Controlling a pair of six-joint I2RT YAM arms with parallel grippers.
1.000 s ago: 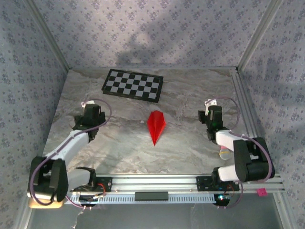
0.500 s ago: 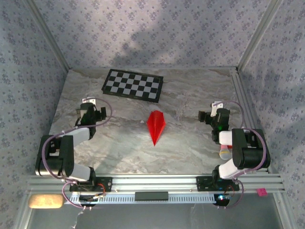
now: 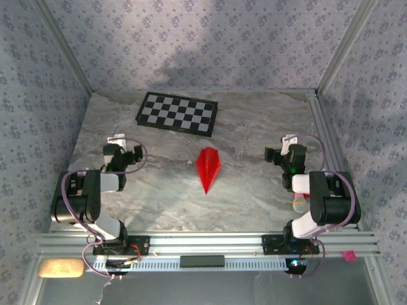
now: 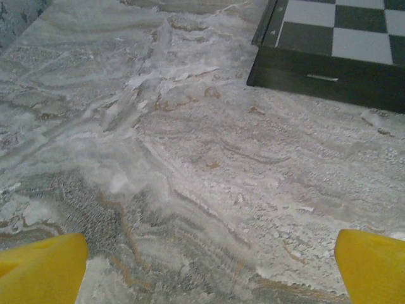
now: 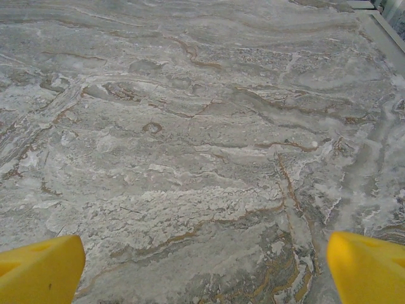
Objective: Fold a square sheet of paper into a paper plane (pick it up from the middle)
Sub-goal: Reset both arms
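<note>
Paper plane point(image 3: 208, 168): bright red, folded to a slim dart with a centre crease. It lies flat on the marbled grey counter point(image 3: 254, 197), roughly midway between the two arms. The long narrow tip points toward the near edge and the broader end toward the checkerboard point(image 3: 177, 113). Plane and board are apart, with bare counter between them. Nothing touches the plane.

Left end effector point(image 3: 121, 151): at the left side of the counter, tucked close to its own arm and well apart from the plane.
- Left wrist view: the left fingertips point(image 4: 41, 269), yellow, sit at the two bottom corners of the frame, spread wide.
- Only bare counter lies between them, so the left end effector is fully open and holds nothing.
- The near edge and a corner of the checkerboard lie ahead, upper right of that view, clear of the fingers.

Right end effector point(image 3: 283, 154): at the right side of the counter, folded back near its arm and also well apart from the plane.
- Right wrist view: the right fingertips point(image 5: 367, 266), yellow, are likewise at the bottom corners, wide apart.
- Marbled surface shows between and ahead of them, so the right end effector is open and empty
</note>
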